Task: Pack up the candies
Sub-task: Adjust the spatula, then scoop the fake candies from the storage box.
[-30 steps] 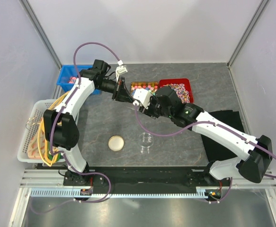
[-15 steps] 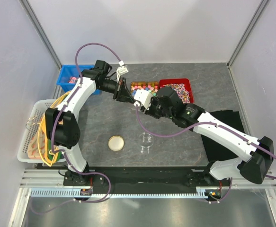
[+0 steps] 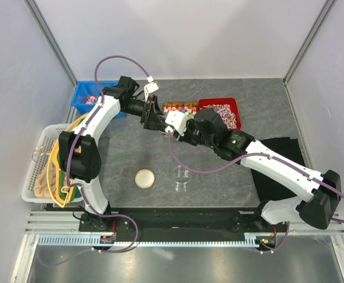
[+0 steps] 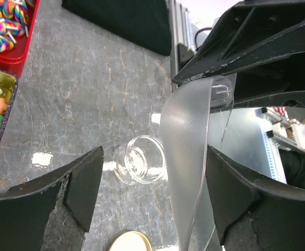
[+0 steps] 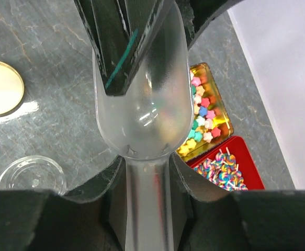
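My right gripper is closed on the handle of a clear plastic scoop. My left gripper stands wide open with the scoop's bowl between its fingers; whether they touch it cannot be determined. The candies are small star-shaped pieces in pink, orange, yellow, green and blue, lying in the gold tin, which is just beside the scoop and adjoins the red bin.

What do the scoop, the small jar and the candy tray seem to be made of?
Scoop: frosted translucent plastic, only hazily see-through. Small jar: clear glass or plastic, glossy, with the table visible through it. Candy tray: probably gold-toned metal, with shiny reflective walls.
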